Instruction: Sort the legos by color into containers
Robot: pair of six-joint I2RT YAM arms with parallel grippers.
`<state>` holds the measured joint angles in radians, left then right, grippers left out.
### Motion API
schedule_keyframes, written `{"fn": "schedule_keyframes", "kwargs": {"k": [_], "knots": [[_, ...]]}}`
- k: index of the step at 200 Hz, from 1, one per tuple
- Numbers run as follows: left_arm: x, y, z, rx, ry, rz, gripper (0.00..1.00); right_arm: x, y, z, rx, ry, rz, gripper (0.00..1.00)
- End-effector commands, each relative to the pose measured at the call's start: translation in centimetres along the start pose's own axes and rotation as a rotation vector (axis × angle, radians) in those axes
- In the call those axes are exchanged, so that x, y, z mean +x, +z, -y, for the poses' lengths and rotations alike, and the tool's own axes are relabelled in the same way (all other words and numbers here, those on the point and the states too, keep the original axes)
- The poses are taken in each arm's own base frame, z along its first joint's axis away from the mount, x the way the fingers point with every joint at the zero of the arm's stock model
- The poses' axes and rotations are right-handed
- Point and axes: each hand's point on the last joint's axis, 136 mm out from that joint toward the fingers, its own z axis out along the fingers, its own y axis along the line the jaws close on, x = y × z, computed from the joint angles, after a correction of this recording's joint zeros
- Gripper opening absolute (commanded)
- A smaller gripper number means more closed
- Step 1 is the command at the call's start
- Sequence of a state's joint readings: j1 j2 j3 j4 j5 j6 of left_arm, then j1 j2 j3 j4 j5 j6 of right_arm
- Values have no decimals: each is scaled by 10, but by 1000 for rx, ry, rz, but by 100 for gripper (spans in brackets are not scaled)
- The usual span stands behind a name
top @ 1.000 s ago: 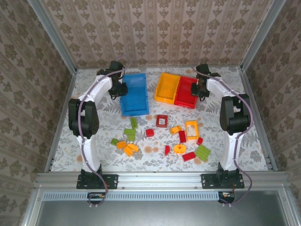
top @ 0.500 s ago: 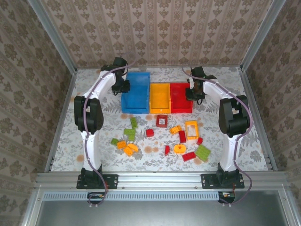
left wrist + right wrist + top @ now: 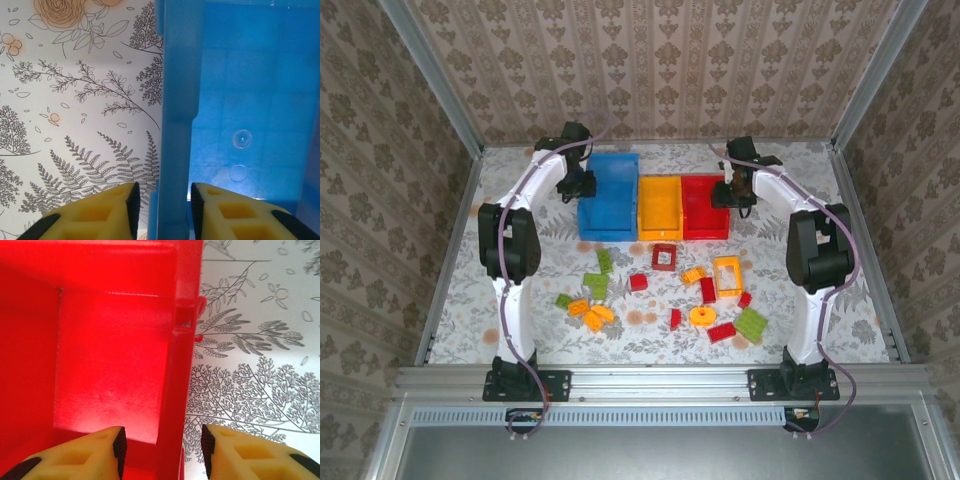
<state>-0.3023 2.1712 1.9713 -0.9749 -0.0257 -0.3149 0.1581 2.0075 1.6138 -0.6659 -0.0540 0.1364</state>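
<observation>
Left wrist: left jaws open astride blue bin [image 3: 175, 100] wall; right jaws open astride red bin [image 3: 172, 365].

Glossy smooth plastic blue bin [image 3: 250, 90], red bin [image 3: 110, 355]; matt printed table cover [image 3: 75, 125].

Blue bin [image 3: 608, 195], yellow bin [image 3: 659, 207], red bin [image 3: 705, 206] touch without gaps; table [image 3: 555, 255] flanks lie open.
</observation>
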Motion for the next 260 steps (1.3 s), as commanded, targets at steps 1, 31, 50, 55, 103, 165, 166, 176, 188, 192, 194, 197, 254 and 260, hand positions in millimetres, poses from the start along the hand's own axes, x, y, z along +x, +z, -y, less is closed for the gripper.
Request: {"fn": "schedule_keyframes", "kwargs": {"k": [1, 31, 50, 55, 103, 165, 166, 176, 188, 192, 194, 197, 254, 260], "knots": [[-3, -35, 3, 20, -64, 48, 41, -8, -46, 11, 40, 57, 80, 49], [1, -72, 12, 81, -128, 133, 56, 14, -81, 22, 54, 132, 141, 49], [16, -90, 25, 164, -144, 167, 57, 45, -93, 20, 31, 168, 131, 49], [21, -95, 29, 188, -142, 175, 57, 54, -95, 20, 24, 178, 122, 49], [97, -124, 67, 373, -69, 184, 58, 127, -110, 14, -31, 245, 54, 48], [211, -111, 81, 353, -49, 19, 57, 173, -120, 1, -57, 256, 18, 46], [212, -110, 80, 350, -49, 16, 57, 173, -120, 0, -58, 255, 18, 46], [223, -109, 77, 328, -61, -1, 57, 177, -122, -5, -69, 245, 18, 46], [234, -108, 73, 302, -70, -12, 56, 182, -123, -15, -91, 226, 15, 46], [238, -107, 72, 297, -70, -15, 56, 183, -124, -19, -102, 213, 14, 46], [240, -107, 71, 295, -67, -16, 56, 185, -124, -21, -105, 206, 12, 46], [241, -106, 70, 293, -70, -17, 56, 185, -124, -24, -110, 194, 12, 46], [254, -112, 65, 296, -76, 23, 55, 208, -126, -52, -123, 109, -16, 45], [254, -114, 66, 305, -70, 30, 55, 212, -126, -52, -117, 113, -23, 44]]}}
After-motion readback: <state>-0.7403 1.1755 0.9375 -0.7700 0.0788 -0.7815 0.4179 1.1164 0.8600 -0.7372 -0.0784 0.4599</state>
